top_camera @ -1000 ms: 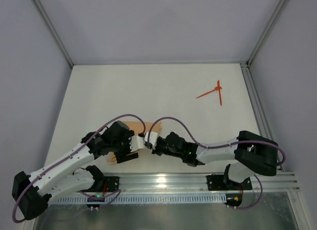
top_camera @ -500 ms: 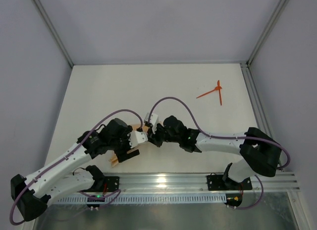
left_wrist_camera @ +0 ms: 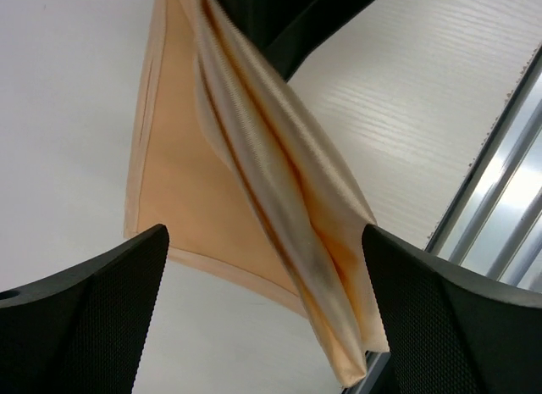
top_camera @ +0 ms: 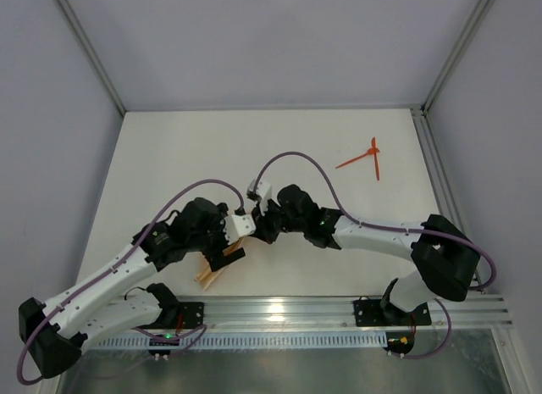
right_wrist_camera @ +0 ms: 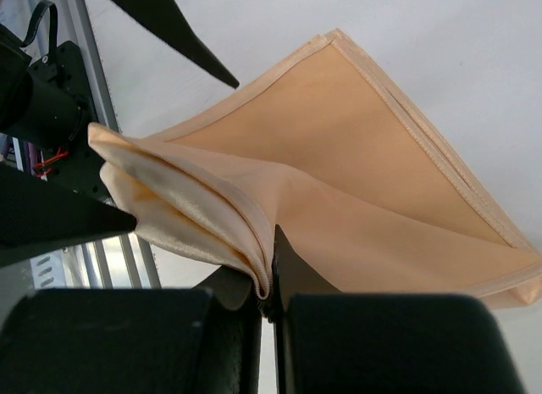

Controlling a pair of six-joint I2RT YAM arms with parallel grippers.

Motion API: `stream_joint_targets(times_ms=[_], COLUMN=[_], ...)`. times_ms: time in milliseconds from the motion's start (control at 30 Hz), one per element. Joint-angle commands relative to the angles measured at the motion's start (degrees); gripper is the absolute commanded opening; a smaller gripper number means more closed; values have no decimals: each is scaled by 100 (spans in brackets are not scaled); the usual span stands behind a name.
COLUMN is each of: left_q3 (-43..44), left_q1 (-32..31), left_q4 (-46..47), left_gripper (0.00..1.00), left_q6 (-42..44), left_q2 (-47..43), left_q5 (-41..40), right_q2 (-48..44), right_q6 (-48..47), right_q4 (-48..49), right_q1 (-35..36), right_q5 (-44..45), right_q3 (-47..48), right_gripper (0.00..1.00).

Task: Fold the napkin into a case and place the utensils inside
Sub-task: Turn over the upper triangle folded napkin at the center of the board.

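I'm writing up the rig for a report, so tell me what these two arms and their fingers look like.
Both the left arm and the right arm have white links with bulky black joint housings. A purple cable loops along each one. The fingers are black and wedge-shaped, with a fine dotted mesh texture on their inner faces.

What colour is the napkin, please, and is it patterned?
The napkin is plain peach-orange, unpatterned; the right wrist view shows it best.
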Motion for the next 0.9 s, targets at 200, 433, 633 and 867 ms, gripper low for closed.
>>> stream_joint_targets(times_ms=[200, 433, 633, 867], left_q3=[412, 159, -447, -545], left_q1=[-20, -64, -108, -135], left_q4=[247, 818, 1108, 1135], left_gripper=[99, 99, 95, 89], left_q6=[-196, -240, -99, -3], left_q2=[126, 285, 179, 188], left_q5=[1226, -241, -208, -398], right_q2=[196, 240, 283, 232], right_q6=[330, 716, 866, 840], right_q4=[-142, -151, -317, -485], right_q1=[-64, -126, -187, -222], right_q5=[-63, -11, 16, 156], right_q3=[457, 571, 755, 809], right_gripper=[3, 3, 3, 3])
